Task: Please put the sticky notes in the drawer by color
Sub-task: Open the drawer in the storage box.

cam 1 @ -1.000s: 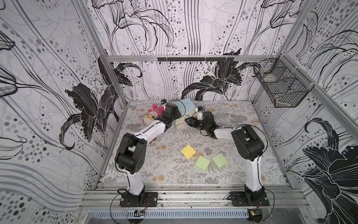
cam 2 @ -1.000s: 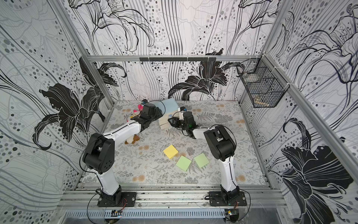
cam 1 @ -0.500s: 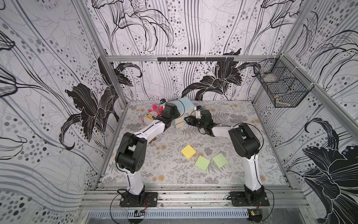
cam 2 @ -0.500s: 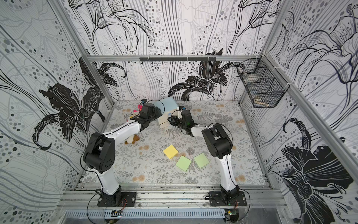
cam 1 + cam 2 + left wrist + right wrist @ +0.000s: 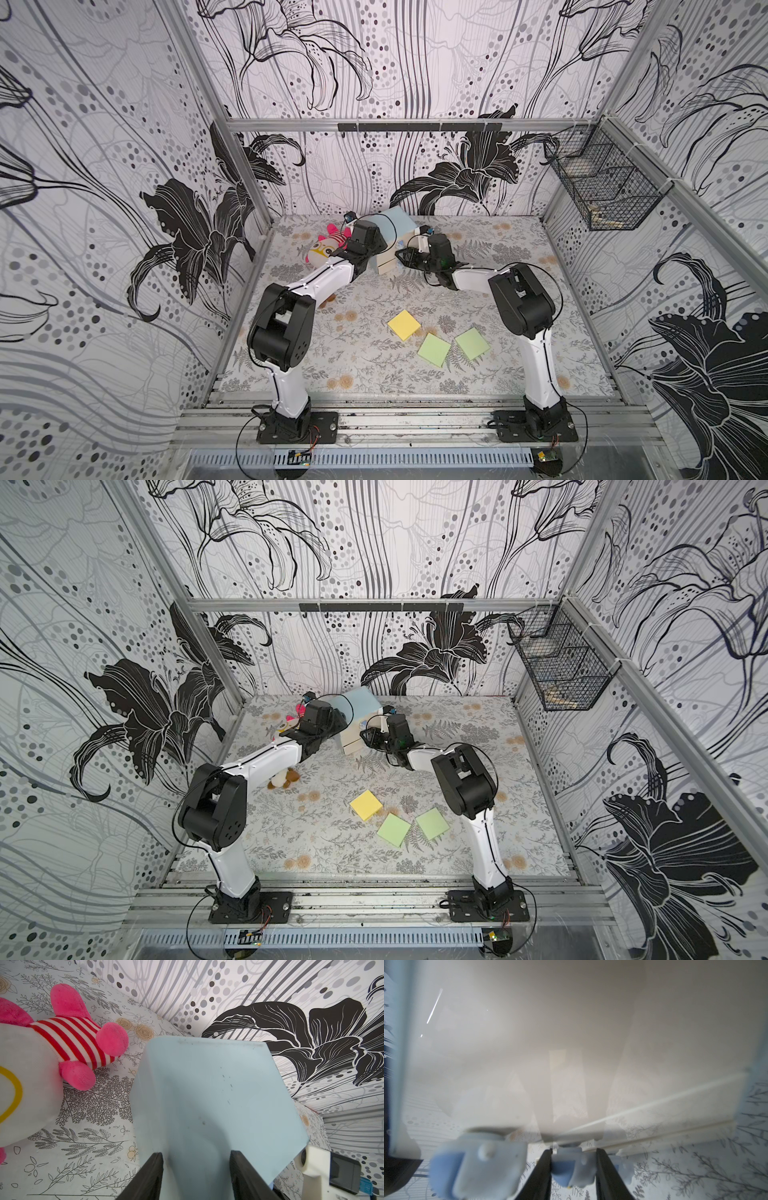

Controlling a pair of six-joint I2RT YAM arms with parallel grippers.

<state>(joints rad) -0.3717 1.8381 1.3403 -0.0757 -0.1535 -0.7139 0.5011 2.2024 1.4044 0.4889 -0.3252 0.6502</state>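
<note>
a pink plush toy (image 5: 322, 249) lies far left on the table (image 5: 374, 299). just beside it, the left claw (image 5: 196, 1153) sits over the pale-blue top of the drawer chest (image 5: 397, 222), jaws part shut, likely gripping its edge. at the chest's cream front, the right claw (image 5: 573, 1150) stands narrow around a small blue knob (image 5: 564, 1167) that fills the gap; blur hides whether it is pinched. the sticky notes lie flat nearer the arm bases, well apart from the chest: a yellow pad (image 5: 404, 325), a green pad (image 5: 434, 350), then a second green pad (image 5: 472, 343).

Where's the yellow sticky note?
In both top views the yellow note lies flat near the middle of the table, just left of a green note and nearer the camera than the drawer.
</note>
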